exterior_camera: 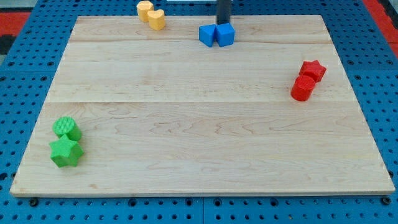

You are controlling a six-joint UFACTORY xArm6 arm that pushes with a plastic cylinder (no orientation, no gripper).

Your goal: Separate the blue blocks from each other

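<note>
Pale matt wooden board, visible grain, on blue perforated base; two blue matt plastic blocks.

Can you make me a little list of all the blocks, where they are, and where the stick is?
board: wooden board
blue blocks: left blue block and right blue block, touching, at the view's top
my tip: my tip, just behind the blue pair
yellow blocks: two yellow blocks, touching, top left
red blocks: red star above red cylinder, right side
green blocks: green cylinder above green star, bottom left
task state: blue blocks not yet separated
</note>
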